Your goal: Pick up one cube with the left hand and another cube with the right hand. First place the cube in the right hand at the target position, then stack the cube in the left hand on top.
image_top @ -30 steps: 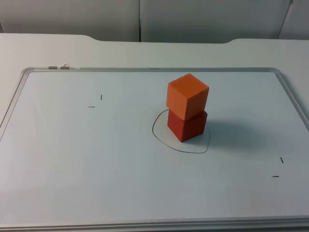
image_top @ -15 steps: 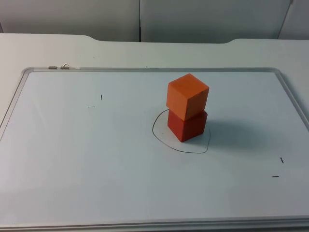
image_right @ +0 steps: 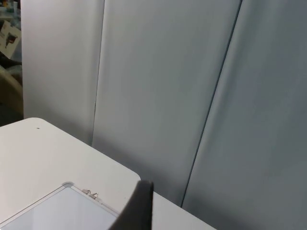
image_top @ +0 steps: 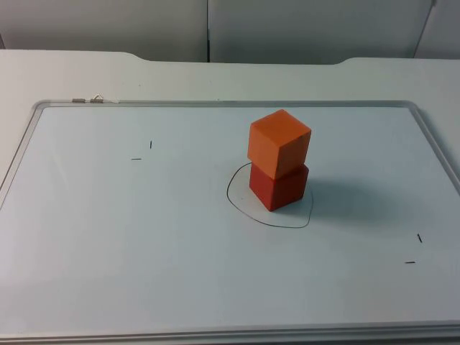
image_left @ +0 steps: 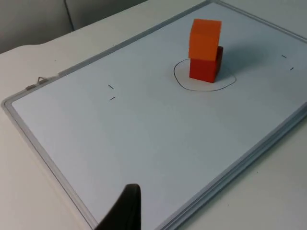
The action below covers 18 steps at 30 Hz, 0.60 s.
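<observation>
Only obstacle on whiteboard [image_top: 144, 237]: orange cube [image_top: 279, 142] stacked on red cube [image_top: 279, 185], standing inside drawn outline [image_top: 269, 215]. Board surface open on every side of stack; I could pass left, right, in front or behind it. Small pen marks [image_top: 142, 151] left of stack lie flat, no hindrance. Raised board frame [image_top: 215, 103] rims surface well apart from stack. Grey partition wall [image_top: 215, 29] closes off far side behind stack.

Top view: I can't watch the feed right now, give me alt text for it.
An orange cube sits stacked on a red cube, slightly twisted against it, inside a hand-drawn black outline on a framed whiteboard. Small black tick marks lie toward its left and right sides.
</observation>
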Each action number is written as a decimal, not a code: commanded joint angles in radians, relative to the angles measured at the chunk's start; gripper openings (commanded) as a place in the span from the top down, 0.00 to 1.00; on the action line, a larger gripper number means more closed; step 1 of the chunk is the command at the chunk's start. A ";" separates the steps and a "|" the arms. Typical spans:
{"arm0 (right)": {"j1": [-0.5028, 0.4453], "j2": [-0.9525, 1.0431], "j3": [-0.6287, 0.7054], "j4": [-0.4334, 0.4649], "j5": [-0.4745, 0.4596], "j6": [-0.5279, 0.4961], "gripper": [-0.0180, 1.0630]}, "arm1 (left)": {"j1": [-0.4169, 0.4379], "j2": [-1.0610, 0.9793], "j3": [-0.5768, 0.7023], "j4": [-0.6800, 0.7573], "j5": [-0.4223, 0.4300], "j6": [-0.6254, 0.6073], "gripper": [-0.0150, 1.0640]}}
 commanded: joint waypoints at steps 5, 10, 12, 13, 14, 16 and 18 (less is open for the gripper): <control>0.004 -0.002 0.003 0.005 -0.002 -0.006 0.16 | -0.006 -0.005 0.002 0.024 0.001 -0.040 0.01; 0.004 -0.002 0.003 0.005 -0.002 -0.006 0.16 | -0.006 -0.005 0.002 0.024 0.001 -0.038 0.01; 0.004 -0.002 0.003 0.005 -0.002 -0.006 0.16 | -0.006 -0.005 0.002 0.024 0.001 -0.038 0.01; 0.004 -0.002 0.003 0.003 -0.002 -0.006 0.16 | -0.006 -0.005 0.002 0.024 0.001 -0.038 0.01; 0.004 -0.002 0.003 0.003 -0.002 -0.006 0.16 | -0.006 -0.005 0.002 0.024 0.001 -0.038 0.01; 0.004 -0.002 0.003 0.003 -0.002 -0.006 0.16 | -0.006 -0.005 0.002 0.024 0.001 -0.038 0.01; 0.004 -0.002 0.003 -0.001 -0.002 -0.006 0.16 | -0.006 -0.005 0.002 0.024 0.001 -0.038 0.01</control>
